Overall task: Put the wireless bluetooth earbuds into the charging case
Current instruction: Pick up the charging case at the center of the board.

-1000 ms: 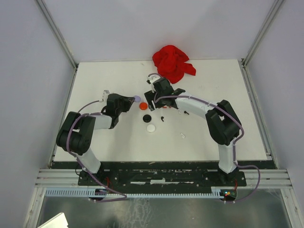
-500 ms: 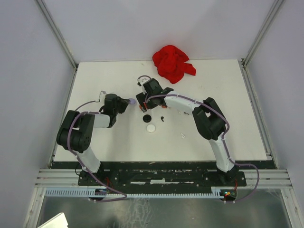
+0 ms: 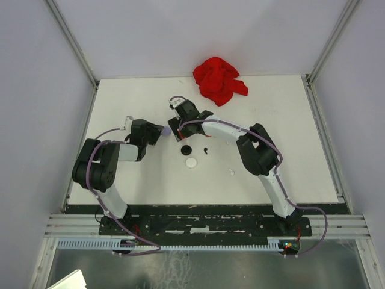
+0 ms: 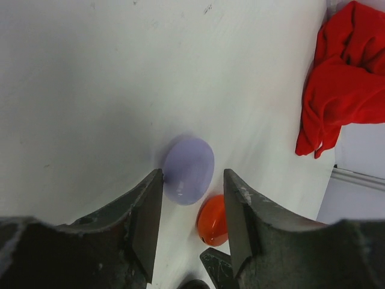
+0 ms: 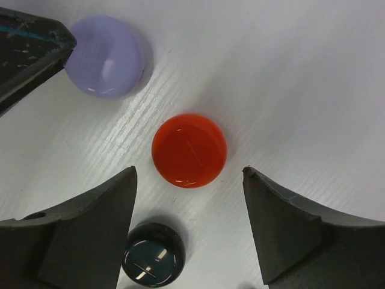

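A white earbud (image 3: 231,173) lies loose on the table (image 3: 283,132) nearest the arm bases, well short of both sets of fingers and off to their right. A black earbud (image 3: 206,150) lies closer in, near the right gripper's fingers on their right side, touching nothing. Neither is in a case. The white case (image 3: 191,162) and, just past it, the black case (image 3: 186,149) sit on the near side of those fingers. Seen from the right wrist, the black one lies between the two fingers, back from the tips and close beside the left-hand one.

The right gripper (image 5: 187,171) hangs over the table with its fingers (image 5: 301,235) spread wide, gripping nothing. The orange case (image 5: 189,150) sits in the gap at the tips, clear of both.

The left gripper (image 4: 192,180) reaches in from the left, its fingers (image 4: 144,223) parted to a moderate gap and empty. The lilac case (image 4: 188,170) lies just ahead of the tips, its edge right by the left-hand one. I can't tell whether they touch.

Far beyond all the fingers, a red cloth (image 3: 219,80) is bunched at the back of the table.
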